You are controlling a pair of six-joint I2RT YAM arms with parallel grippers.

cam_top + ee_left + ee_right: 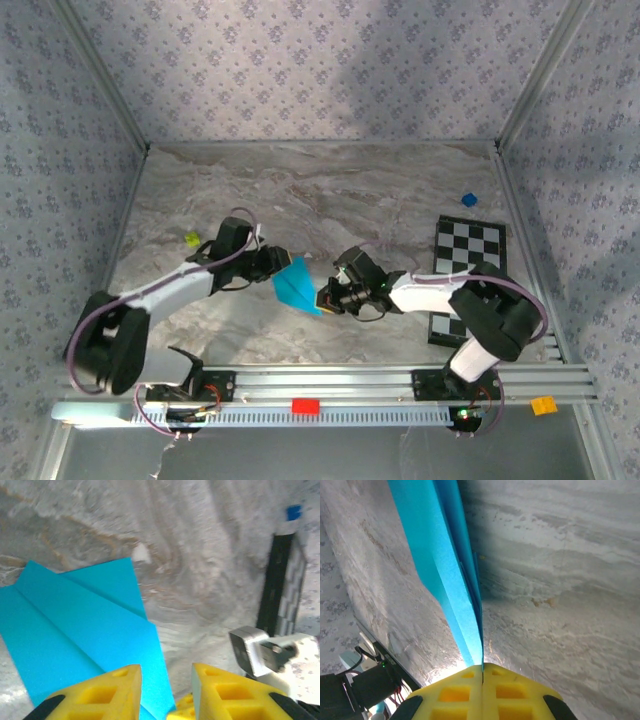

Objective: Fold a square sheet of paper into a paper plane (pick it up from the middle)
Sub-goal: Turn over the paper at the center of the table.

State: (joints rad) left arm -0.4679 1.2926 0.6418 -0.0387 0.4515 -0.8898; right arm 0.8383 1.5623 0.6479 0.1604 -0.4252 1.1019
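The left gripper (166, 670) is released, jaws apart, with one finger over the plane (297, 287). The plane (folded cyan paper, creases showing) sits mid-desk, closer to the near edge than the far one. The right gripper (482, 672) is clenched on its folded edge. A checkered board (470, 262) lies along the right edge.

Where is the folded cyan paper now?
In the top view the folded cyan paper is near the middle of the table, between the left gripper and the right gripper, which is shut on its edge.
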